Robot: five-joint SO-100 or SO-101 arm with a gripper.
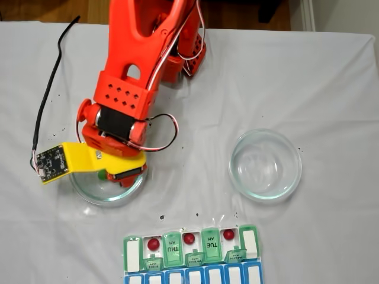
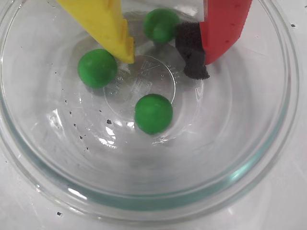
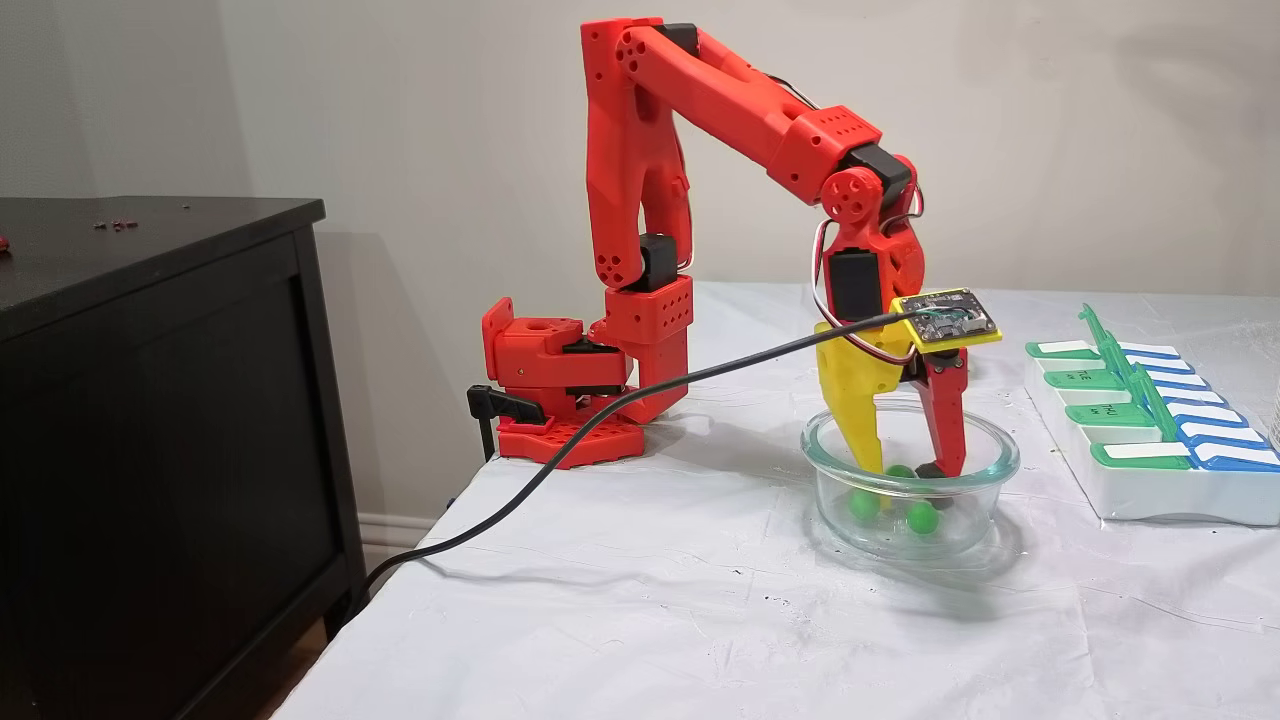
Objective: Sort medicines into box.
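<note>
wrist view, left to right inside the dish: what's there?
Left green ball → yellow finger tip → bottom green ball → top green ball → black foam pad → red finger. Gripper open.

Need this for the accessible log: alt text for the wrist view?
The open end effector, one yellow finger and one red, reaches into a clear glass dish holding three green balls; one green ball lies between the fingers, ungripped.
</note>
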